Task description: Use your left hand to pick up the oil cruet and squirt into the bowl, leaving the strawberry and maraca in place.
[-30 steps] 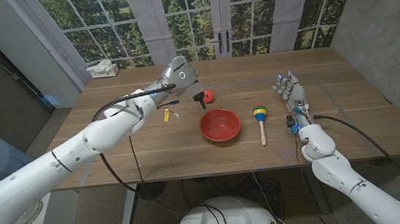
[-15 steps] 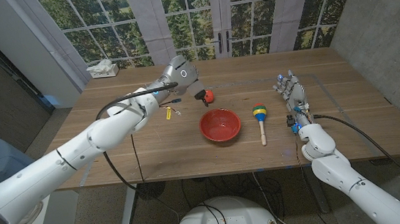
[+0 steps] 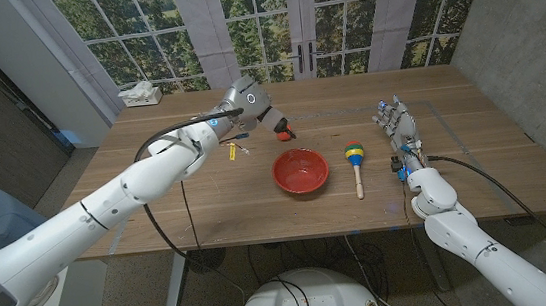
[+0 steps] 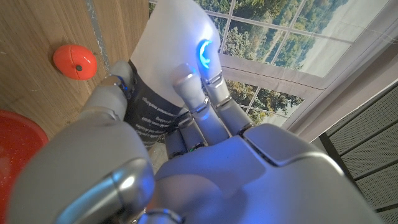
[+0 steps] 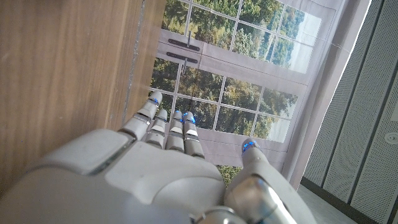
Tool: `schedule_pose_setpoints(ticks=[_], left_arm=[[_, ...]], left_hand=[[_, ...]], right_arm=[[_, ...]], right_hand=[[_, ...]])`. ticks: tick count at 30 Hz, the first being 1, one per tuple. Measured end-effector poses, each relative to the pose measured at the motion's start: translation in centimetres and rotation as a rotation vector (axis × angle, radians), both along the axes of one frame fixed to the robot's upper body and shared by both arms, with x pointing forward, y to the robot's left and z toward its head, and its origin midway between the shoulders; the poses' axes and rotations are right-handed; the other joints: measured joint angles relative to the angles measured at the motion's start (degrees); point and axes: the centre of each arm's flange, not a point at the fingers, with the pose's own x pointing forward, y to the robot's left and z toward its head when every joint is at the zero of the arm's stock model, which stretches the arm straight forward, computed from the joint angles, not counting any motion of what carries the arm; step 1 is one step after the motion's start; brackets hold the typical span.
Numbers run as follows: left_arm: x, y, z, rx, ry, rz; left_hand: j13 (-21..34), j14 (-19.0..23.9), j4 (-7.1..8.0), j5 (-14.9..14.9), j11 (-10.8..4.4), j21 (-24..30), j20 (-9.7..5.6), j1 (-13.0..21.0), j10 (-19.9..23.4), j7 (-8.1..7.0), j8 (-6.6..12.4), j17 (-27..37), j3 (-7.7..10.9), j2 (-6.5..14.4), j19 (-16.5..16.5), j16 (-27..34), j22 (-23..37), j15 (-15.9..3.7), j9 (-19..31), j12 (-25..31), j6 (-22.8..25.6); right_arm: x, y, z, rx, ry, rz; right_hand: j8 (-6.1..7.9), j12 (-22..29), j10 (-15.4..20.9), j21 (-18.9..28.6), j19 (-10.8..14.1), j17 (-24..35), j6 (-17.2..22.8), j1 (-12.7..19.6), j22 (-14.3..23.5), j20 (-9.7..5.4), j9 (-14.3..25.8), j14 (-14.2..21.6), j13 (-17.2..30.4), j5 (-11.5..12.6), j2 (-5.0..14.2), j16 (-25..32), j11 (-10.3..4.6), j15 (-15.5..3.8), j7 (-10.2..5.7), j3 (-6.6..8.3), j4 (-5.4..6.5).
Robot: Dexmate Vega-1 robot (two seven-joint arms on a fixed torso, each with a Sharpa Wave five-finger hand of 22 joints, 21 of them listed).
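1. Head view: my left hand (image 3: 248,101) is at upper centre of the frame, above the table (image 3: 208,204), wrapped around the oil cruet (image 3: 274,125). Only the cruet's dark end shows, poking out toward the lower right of the hand.
2. Head view: the strawberry (image 3: 287,132) sits just beside that dark end. I cannot tell whether they touch. The red bowl (image 3: 301,171) is at frame centre, below and slightly right of the cruet and apart from it.
3. Head view: the maraca (image 3: 356,161) lies right of the bowl, its handle pointing to the frame's bottom. A small yellow item (image 3: 232,153) lies left of the bowl, under my left forearm.
4. Head view: my right hand (image 3: 399,131) is at centre right above the table, fingers extended side by side and holding nothing.
5. Left wrist view: my left hand (image 4: 155,155) has its fingers (image 4: 199,102) clasped around the oil cruet (image 4: 155,99), a dark lettered body with a pale upper part. The strawberry (image 4: 74,61) is at upper left, the bowl (image 4: 15,140) at the left edge.
6. Right wrist view: my right hand (image 5: 155,174) has straight fingers (image 5: 168,127) close together, gripping nothing, beside the table (image 5: 62,74).
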Motion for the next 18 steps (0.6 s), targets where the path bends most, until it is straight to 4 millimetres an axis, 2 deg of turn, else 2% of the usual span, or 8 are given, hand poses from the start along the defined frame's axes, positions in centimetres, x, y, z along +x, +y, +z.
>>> schedule_pose_setpoints(ticks=[8,15,18], left_arm=[[-0.37,-0.09,0.4,-0.013,0.008,-0.011],[-0.61,-0.14,0.34,-0.004,-0.016,-0.045],[-0.72,-0.11,0.38,0.003,-0.035,-0.059]], left_hand=[[0.0,-0.2,0.0,0.3,-0.1,0.5,0.21,0.0,0.1,0.0,0.21,2.0,0.0,0.1,-0.4,-0.2,-0.5,0.16,0.0,0.1,0.0],[0.0,-1.1,0.0,0.2,-0.1,0.1,0.02,0.0,0.1,0.02,0.3,-12.0,0.0,0.1,-0.6,-12.8,-2.6,0.08,0.0,0.1,0.0],[0.0,-0.9,-0.34,-0.9,-0.1,0.0,0.28,0.0,0.1,0.14,0.45,-19.3,0.35,0.1,-1.7,-18.0,-2.3,-0.12,0.0,0.1,-0.1]], right_arm=[[0.0,0.01,0.06,0.0,-0.002,0.0],[-0.01,0.0,0.07,0.002,-0.002,-0.002],[-0.01,0.0,0.05,0.002,-0.002,-0.002]], right_hand=[[0.0,0.0,0.0,-0.4,0.2,0.0,0.0,0.0,0.0,0.22,0.0,0.0,0.0,0.0,0.0,0.0,0.0,0.0,0.0,0.0,0.0],[0.0,0.0,0.0,-0.4,0.2,0.0,0.0,0.0,0.0,0.21,0.0,0.0,0.0,0.0,0.0,0.0,0.0,0.01,0.0,0.0,0.0],[-0.3,0.0,0.0,-0.6,0.2,0.0,0.0,0.0,0.0,0.21,0.0,0.0,0.0,0.0,0.0,-0.2,0.0,0.01,0.0,0.0,0.0]])
